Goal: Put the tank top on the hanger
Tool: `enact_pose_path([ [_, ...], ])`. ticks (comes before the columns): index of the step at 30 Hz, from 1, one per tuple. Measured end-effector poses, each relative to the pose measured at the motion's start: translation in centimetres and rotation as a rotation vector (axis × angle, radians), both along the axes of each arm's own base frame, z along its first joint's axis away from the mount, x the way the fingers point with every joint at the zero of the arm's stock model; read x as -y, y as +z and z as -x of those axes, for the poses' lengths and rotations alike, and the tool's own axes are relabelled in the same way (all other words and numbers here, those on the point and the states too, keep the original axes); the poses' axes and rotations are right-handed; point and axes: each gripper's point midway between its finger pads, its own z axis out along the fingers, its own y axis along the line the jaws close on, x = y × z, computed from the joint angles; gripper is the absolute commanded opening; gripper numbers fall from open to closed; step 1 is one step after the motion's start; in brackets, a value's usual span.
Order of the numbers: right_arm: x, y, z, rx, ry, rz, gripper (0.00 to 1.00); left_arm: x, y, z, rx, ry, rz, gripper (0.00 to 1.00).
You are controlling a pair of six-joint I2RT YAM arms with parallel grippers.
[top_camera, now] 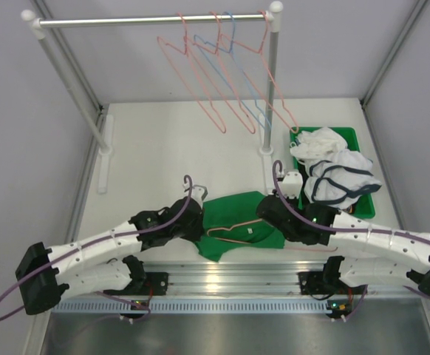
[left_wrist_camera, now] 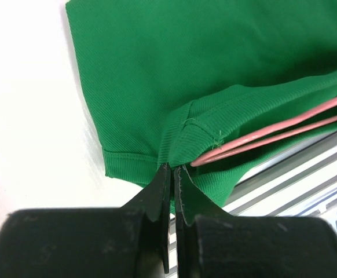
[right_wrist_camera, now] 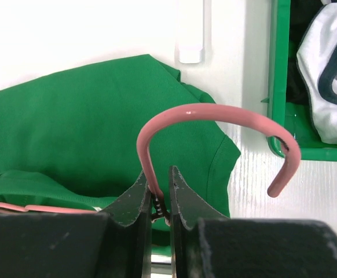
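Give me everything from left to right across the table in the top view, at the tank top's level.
Left claw → tank top → right claw → green bin. The hanger lies over the tank top, so it is left out.

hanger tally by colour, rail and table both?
Salmon-pink wire hangers on the white rail: 3
Salmon-pink wire hanger in the green tank top on the table: 1
Light-blue wire hanger on the rail: 1
Total: 5

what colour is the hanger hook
Salmon pink; the hanger hook shows best in the right wrist view.
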Motion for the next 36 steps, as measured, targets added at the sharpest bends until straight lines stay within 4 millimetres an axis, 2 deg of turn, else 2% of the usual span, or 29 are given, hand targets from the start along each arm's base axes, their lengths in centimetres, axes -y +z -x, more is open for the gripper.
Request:
enact_pose_path([
  [6,0.0,-0.5,-0.1,-0.007,-0.002,0.021,0.0,0.7,2.0,0.1,0.0,-0.019,0.037,0.0],
  [14,-0.5,-0.5,-0.1,-0.008,0.01,0.015,0.0,3.5,5.9,-0.7,0.029,-0.063,0.109,0.0],
  [20,-2.1,0.5,-0.5,-0.001,0.021,-0.034,0.0,4.8,6.3,-1.3,0.027,-0.092,0.097,0.0],
  [29,-4.5,2.3,-1.5,0.027,0.041,-0.075,0.0,5.5,7.5,-1.9,0.052,-0.112,0.101,0.02],
  [32,-4.9,2.1,-1.7,0.028,0.045,-0.073,0.0,5.6,8.0,-2.1,0.068,-0.116,0.105,0.09],
  [36,-5.1,1.9,-1.7,0.027,0.051,-0.059,0.0,5.5,8.4,-2.2,0.087,-0.128,0.098,0.31],
])
